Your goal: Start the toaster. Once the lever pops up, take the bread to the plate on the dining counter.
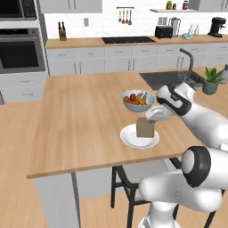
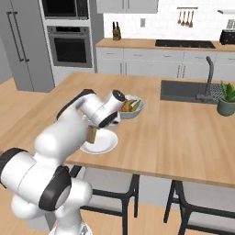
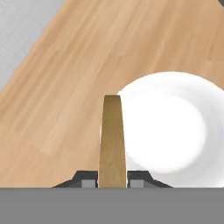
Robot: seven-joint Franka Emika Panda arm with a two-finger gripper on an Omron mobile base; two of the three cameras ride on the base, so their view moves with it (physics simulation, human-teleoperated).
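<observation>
The gripper [image 3: 112,179] has its jaws closed on the bread [image 1: 145,128], held on edge just above the plate's [image 1: 129,139] near-right part on the dining surface [image 1: 84,120].

We see broad bare wood on the dining counter [image 1: 80,120] left of the plate [image 1: 129,139], open for passage. Just behind the plate, the fruit bowl [image 1: 136,101] blocks that side. The sink faucet [image 1: 189,62] and potted plant [image 1: 212,80] stand well apart to the right.
</observation>
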